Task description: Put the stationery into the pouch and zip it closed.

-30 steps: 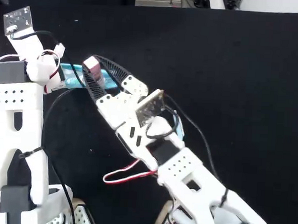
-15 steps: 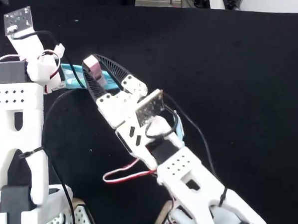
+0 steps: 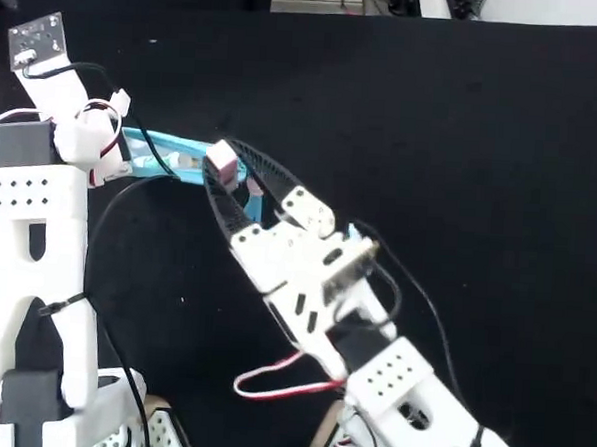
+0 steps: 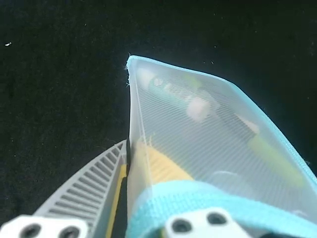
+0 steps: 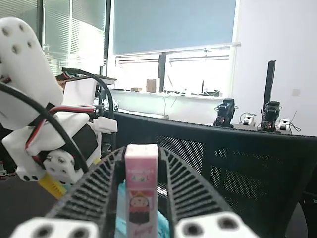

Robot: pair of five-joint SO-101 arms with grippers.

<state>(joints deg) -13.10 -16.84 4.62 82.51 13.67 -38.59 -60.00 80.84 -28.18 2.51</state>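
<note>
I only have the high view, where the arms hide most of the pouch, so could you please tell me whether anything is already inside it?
Observer: Yes. In the left wrist view, a green and white stick shows through the mesh pouch.
Operator: Thank you. Is it alone in there?
Observer: No, a longer yellow-green item lies beside it inside the mesh.
Operator: And how is the eraser sitting in the right arm's grip?
Observer: The right wrist view shows the pink eraser standing upright, clamped by its sides in the right gripper.
</note>
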